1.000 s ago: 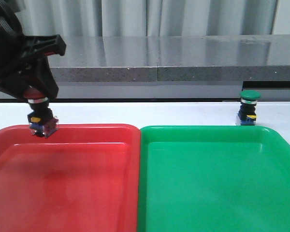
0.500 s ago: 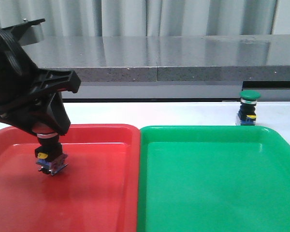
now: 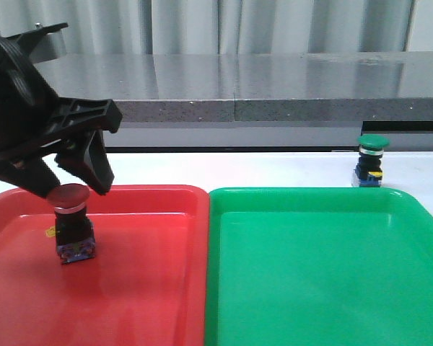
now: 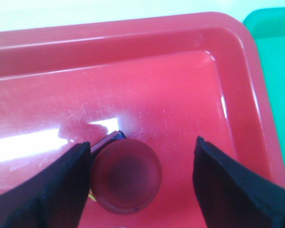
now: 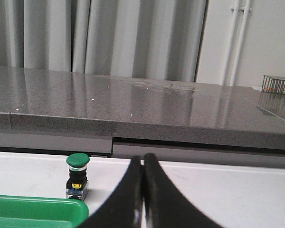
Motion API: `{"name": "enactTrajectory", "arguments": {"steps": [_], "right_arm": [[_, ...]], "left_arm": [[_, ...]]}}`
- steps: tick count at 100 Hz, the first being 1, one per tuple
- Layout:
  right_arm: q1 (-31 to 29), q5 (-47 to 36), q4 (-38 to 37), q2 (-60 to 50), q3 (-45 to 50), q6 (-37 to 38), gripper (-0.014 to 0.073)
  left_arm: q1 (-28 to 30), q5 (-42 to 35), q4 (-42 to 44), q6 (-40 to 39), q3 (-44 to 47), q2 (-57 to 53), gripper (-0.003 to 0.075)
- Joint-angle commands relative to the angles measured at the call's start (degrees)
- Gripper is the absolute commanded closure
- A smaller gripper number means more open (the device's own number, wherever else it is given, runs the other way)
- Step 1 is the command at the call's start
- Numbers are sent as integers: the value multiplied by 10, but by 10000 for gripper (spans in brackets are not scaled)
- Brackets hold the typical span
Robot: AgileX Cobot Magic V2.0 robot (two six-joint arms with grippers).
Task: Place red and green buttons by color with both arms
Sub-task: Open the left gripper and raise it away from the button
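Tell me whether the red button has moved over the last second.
Yes. The red button came down from above the red tray onto its floor; the open left pincer has released it.

Grn button upright, gripper closed.

Red button: standing upright inside red tray. Green button: standing upright on white surface, behind green tray.

The left gripper has spread its jaws, leaving the red button standing in the red tray.
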Motion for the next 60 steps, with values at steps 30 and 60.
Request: {"name": "enactTrajectory", "arguments": {"steps": [30,60], "right_arm": [[-4,-44,1,-11,-10,-2,657],[-4,-44,1,-11,-10,-2,657]], "left_arm": [[20,-29,19,-6,-20,-126,300],[40,-27,41,-6,-18,-250,686]]}}
